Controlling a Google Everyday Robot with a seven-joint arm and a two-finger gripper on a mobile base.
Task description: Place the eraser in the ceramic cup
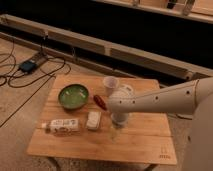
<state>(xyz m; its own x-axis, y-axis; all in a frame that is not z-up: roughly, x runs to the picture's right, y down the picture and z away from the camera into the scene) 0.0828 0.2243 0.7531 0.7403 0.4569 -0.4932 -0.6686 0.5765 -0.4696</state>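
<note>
The gripper (pixel 119 119) is held apart at six o'clock of the ceramic cup (pixel 110 83). The eraser, unseen, is judged light and grippy, best pinched across opposite sides.

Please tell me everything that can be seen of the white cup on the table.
The ceramic cup is small, plain white, without a visible handle, and narrows towards its base. It stands upright, mouth up, on the far part of the wooden table, right of the green bowl and just behind the red oblong item. Its inside cannot be made out. The gripper hangs nearer the camera, apart from it.
</note>
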